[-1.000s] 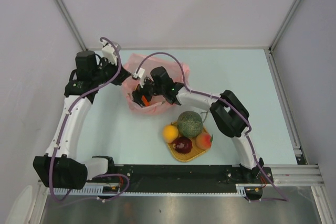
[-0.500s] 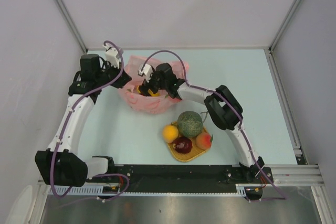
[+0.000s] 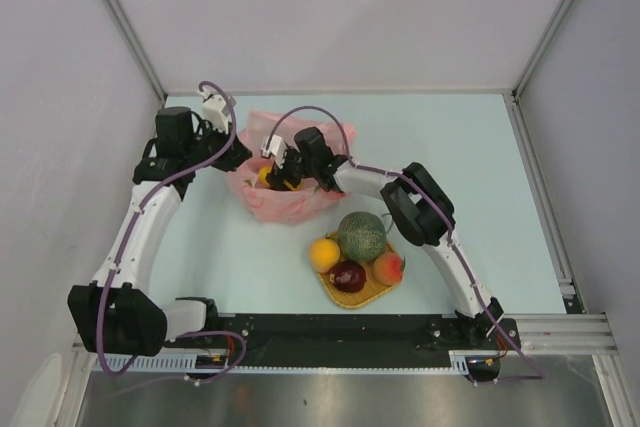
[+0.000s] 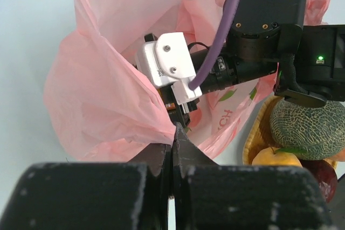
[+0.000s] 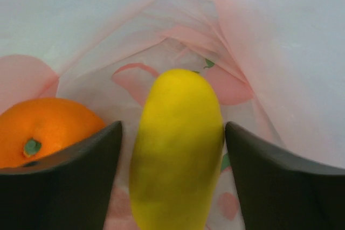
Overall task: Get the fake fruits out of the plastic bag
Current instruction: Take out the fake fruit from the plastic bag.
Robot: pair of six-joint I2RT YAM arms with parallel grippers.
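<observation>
Fruit pick inside the plastic bag
Right pincer stands wide astride the yellow fruit beside the orange, not yet clamped; left pincer is closed on the bag's rim. Closing off-centre could squirt the smooth fruit away, or trap pink film and drag the bag up.

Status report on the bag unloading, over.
Left gripper shut on plastic bag rim. Right gripper open inside bag, straddling yellow fruit, not yet closed. Orange close beside, crowding one finger.
</observation>
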